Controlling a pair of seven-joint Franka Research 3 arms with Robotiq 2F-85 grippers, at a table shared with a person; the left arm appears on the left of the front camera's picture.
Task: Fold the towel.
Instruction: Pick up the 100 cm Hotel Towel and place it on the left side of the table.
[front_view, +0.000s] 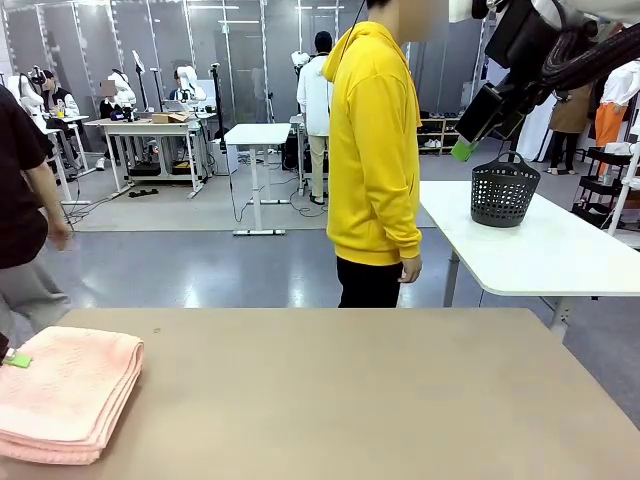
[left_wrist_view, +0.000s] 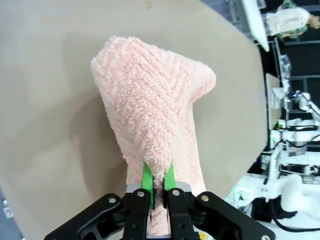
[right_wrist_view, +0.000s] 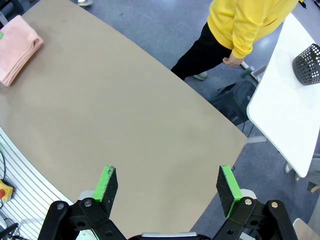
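Folded pink towel (front_view: 65, 390) on the table (front_view: 350, 400), left pincer (left_wrist_view: 157, 185) clenched on its edge, right pincer (right_wrist_view: 167, 182) released, raised above the table.

Robotics lab: robot arms (front_view: 185, 85) at distant worktables (front_view: 150, 128).

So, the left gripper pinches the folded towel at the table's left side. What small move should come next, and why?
Probably open the left gripper and let go. The towel already lies in stacked layers on the table, and only an edge is pinched. The right gripper is open, high above the table, so it needs no move.
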